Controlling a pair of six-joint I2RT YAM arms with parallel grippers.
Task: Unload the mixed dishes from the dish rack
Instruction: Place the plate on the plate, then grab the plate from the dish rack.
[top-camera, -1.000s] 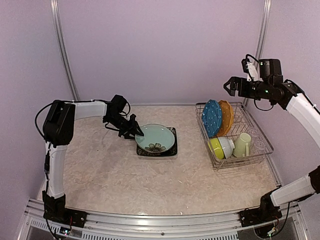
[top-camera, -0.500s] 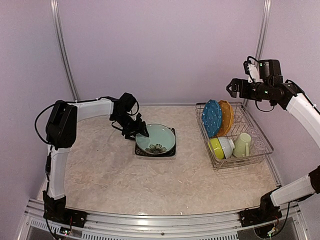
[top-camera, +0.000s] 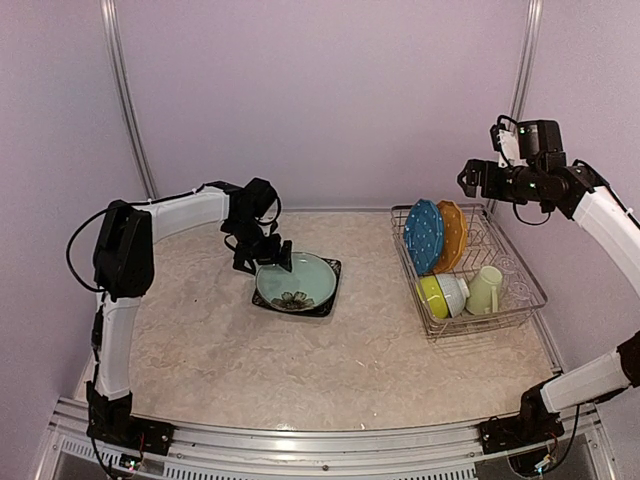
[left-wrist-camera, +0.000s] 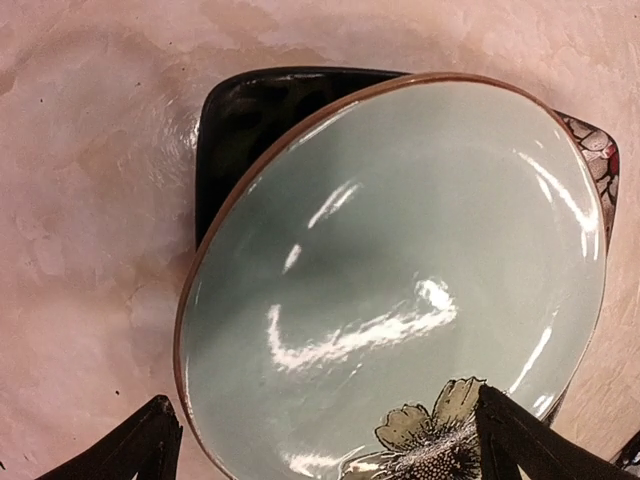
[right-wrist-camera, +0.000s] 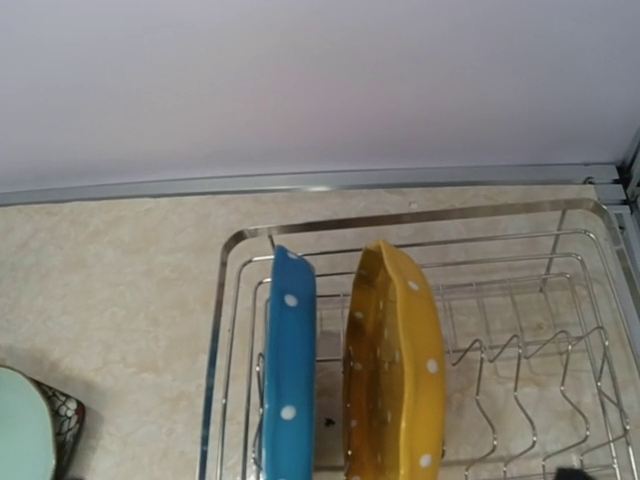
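The pale green flowered plate (top-camera: 297, 282) (left-wrist-camera: 400, 250) lies flat on the black square plate (top-camera: 333, 268) (left-wrist-camera: 235, 130) at mid-table. My left gripper (top-camera: 264, 256) (left-wrist-camera: 325, 402) hovers over its left rim, open and holding nothing. The dish rack (top-camera: 482, 329) (right-wrist-camera: 214, 340) stands at the right. In it the blue white-dotted plate (top-camera: 424, 235) (right-wrist-camera: 290, 370) and the orange plate (top-camera: 453, 232) (right-wrist-camera: 395, 370) stand on edge. In front of them are a lime bowl (top-camera: 431, 294), a white bowl (top-camera: 456, 290) and the pale green mug (top-camera: 485, 288). My right gripper (top-camera: 466, 180) hangs open, high above the rack's back.
Purple walls close in the table at the back and both sides. A metal upright (top-camera: 522, 70) runs just behind my right arm. Bare prongs (right-wrist-camera: 520, 390) fill the rack's back right.
My left gripper has opened and let go of the flowered plate, which now rests on the black plate; both plates slid a little leftward. The right arm barely moved.
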